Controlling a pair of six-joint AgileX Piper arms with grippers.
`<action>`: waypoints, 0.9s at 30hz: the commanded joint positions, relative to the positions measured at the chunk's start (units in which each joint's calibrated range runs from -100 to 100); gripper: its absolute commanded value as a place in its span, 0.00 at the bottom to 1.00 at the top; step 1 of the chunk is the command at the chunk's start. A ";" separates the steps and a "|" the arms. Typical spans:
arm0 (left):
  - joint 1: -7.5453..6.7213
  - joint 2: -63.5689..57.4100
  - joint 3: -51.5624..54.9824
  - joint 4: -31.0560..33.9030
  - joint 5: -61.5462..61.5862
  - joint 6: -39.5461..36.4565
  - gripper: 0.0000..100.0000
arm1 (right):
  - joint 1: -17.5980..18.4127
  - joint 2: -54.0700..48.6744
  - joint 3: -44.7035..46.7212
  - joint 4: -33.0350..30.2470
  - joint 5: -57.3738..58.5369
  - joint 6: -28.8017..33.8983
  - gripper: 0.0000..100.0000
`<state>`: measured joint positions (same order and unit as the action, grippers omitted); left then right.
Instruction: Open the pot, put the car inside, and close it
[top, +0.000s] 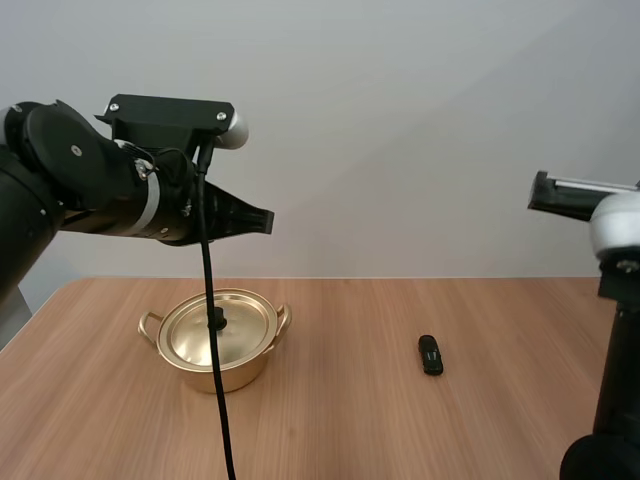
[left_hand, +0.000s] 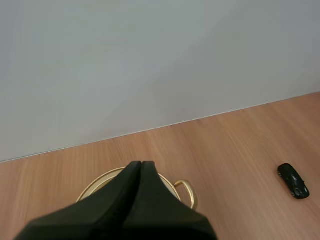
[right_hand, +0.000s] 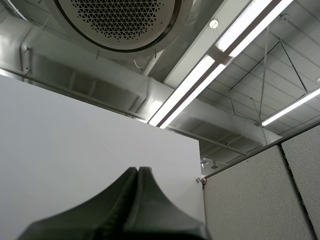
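Note:
A brass pot (top: 215, 340) with two side handles stands on the table's left half, its lid (top: 218, 325) on, a black knob in the middle. A small black toy car (top: 430, 355) lies to its right on the wood. My left gripper (top: 268, 221) hangs high above the pot, shut on nothing. In the left wrist view its fingers (left_hand: 140, 167) lie together as one wedge over the pot's rim (left_hand: 172, 182), with the car (left_hand: 293, 181) farther off on the table. My right gripper (right_hand: 138, 171) is shut and points upward, away from the table.
The wooden table (top: 340, 420) has free room between pot and car and along its front. My right forearm is raised at the high view's right edge.

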<state>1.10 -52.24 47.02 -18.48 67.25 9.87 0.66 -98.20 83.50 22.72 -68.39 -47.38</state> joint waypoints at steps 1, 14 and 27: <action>0.03 0.99 0.03 2.08 -0.20 0.00 0.00 | 0.03 0.95 -13.72 1.67 108.17 -0.83 0.00; 0.03 8.95 -1.33 15.49 15.54 1.03 0.00 | -0.04 10.49 -21.43 -8.16 137.12 5.92 0.00; 0.03 21.66 -18.39 17.06 26.84 1.68 0.00 | -1.21 11.34 -21.43 -9.06 145.02 7.14 0.00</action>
<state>1.10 -32.03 29.08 -1.32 94.08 10.95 -0.39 -86.88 62.08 13.30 2.73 -40.26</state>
